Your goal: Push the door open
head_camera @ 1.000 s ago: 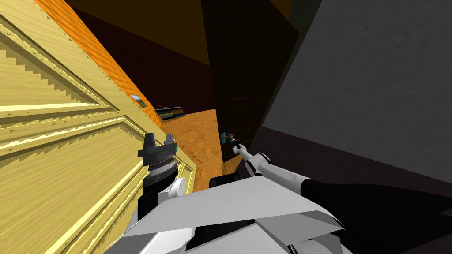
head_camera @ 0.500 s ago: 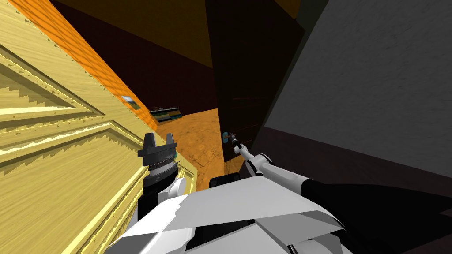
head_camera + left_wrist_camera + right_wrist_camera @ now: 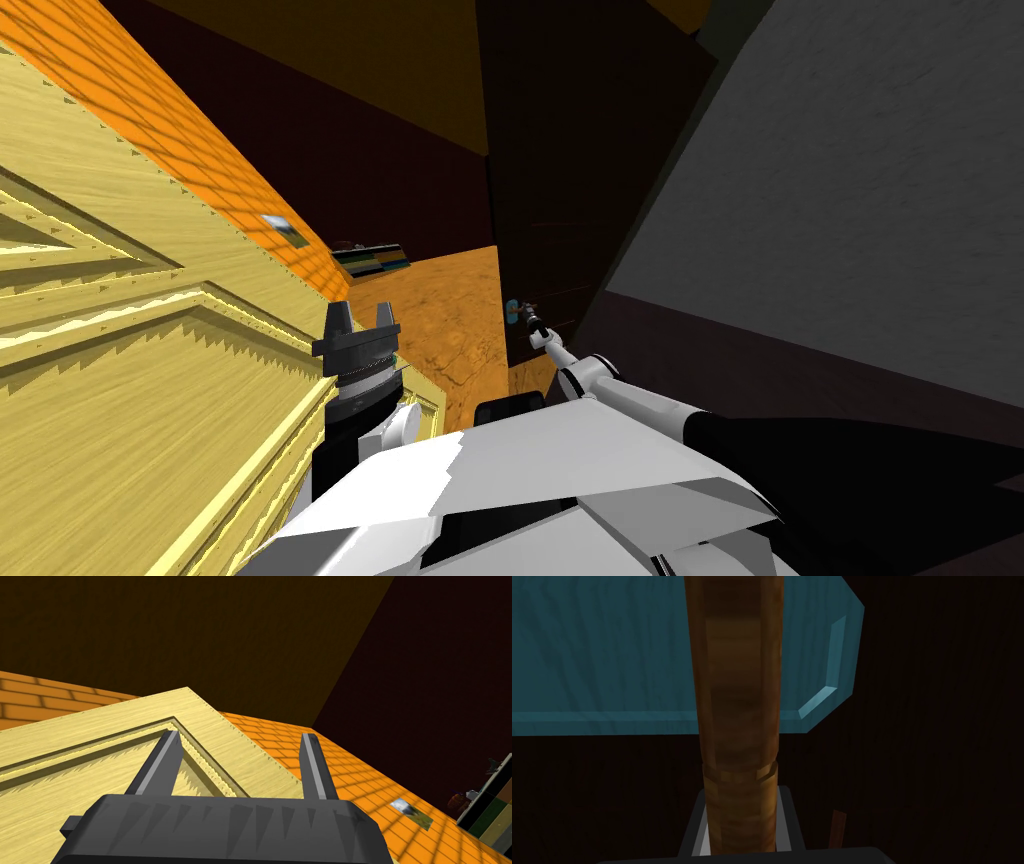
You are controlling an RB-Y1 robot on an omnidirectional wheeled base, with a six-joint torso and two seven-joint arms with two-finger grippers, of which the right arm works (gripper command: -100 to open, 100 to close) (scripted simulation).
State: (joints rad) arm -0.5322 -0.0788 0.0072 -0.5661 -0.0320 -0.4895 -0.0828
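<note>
A dark brown door (image 3: 560, 180) stands ajar ahead, slightly to the right. A teal plate (image 3: 511, 311) near its edge carries a brown lever handle (image 3: 524, 309). My right gripper (image 3: 530, 318) reaches out to that handle. In the right wrist view the lever (image 3: 739, 701) runs up from between the fingers (image 3: 694, 831), which press its sides, in front of the plate (image 3: 602, 651). My left gripper (image 3: 360, 318) is raised beside a yellow panelled door (image 3: 120, 380). Its fingers (image 3: 162, 761) stand open with nothing between them.
An orange brick wall (image 3: 200, 170) with a small picture (image 3: 283, 229) runs behind the yellow door. A low shelf (image 3: 375, 258) stands at the far end of the orange floor (image 3: 450, 310). A grey wall (image 3: 850, 200) closes the right side.
The whole head picture has shifted: the yellow door has slid left and the dark door's edge a little right, so I have moved. Both arms keep their pose, and the right stays on the handle.
</note>
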